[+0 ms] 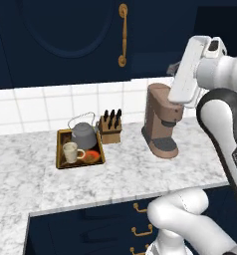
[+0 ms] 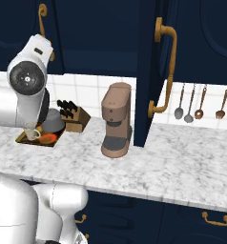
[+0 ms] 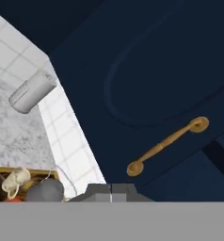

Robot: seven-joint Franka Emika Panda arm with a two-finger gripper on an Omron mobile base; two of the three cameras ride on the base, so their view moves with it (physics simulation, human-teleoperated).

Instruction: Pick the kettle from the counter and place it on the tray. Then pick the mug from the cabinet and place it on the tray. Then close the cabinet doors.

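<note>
Now my tool [image 3: 111, 188] is shut on nothing; kettle [image 1: 84, 134] and mug [image 1: 70, 151] sit in the tray [image 1: 59, 149].

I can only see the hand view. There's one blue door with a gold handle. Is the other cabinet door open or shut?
Observer: Open. In the right base view the right cabinet door sticks out over the counter.
Operator: What's next to it?
Observer: A brown coffee machine, just left of the door's edge.
Operator: Is the mug standing up on the tray?
Observer: Yes. The left base view shows the mug upright on the tray, in front of the kettle.
</note>
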